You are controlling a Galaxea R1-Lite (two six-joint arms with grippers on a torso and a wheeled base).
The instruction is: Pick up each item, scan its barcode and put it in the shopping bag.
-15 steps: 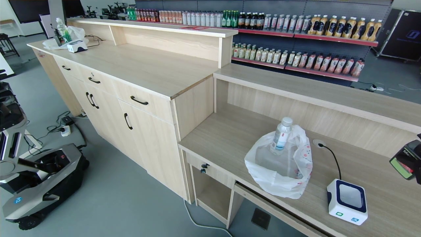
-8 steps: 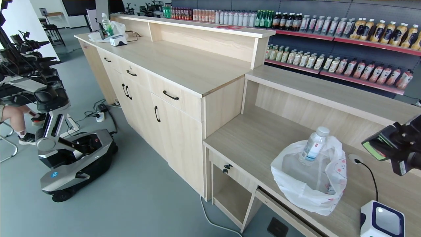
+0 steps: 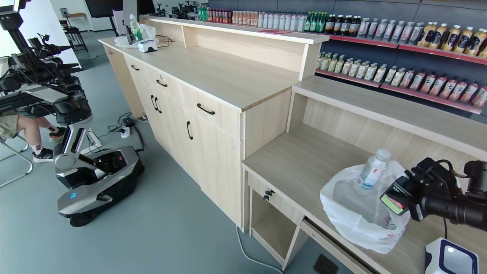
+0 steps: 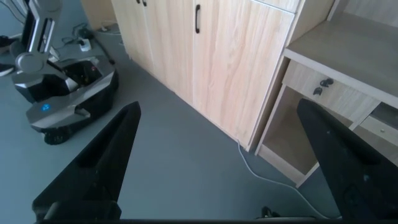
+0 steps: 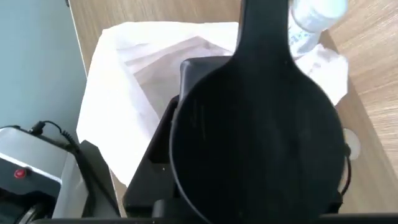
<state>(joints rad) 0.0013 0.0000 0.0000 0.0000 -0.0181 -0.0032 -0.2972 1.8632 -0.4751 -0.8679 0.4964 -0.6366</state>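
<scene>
The right claw [image 3: 408, 193] is pinching a dark box [image 3: 393, 198] with a green and red end. Claw and box hang in the air above the low counter [image 3: 304, 160], at the edge of the white bag [image 3: 354, 224]. The box's front end is over the bag's right rim; I cannot tell whether it touches the plastic. In the right wrist view a dark shape covers the middle, and the bag is spread open under it on the counter.

Just left of this claw, and a little farther from the robot, a clear bottle [image 3: 372, 175] with a white cap stands tilted inside the bag, its neck above the rim. To the claw's right and nearer the robot, under the arm, a white and blue scanner [image 3: 451, 259] sits on the counter with its window up, near the bag but apart from it.

The left claw [image 4: 217, 112] is spread wide, with nothing between its fingers [image 4: 99, 168]. It hangs above the grey floor [image 4: 186, 162]. Ahead of it are the doors of a wooden cabinet [image 4: 236, 56] and, beside them, the open niche under the counter's drawer [image 4: 323, 93]. Near it on the floor stands another robot's grey base [image 4: 62, 87].

Well beyond the right claw, past the counter's back wall, shelves [image 3: 399, 42] carry rows of drinks.
</scene>
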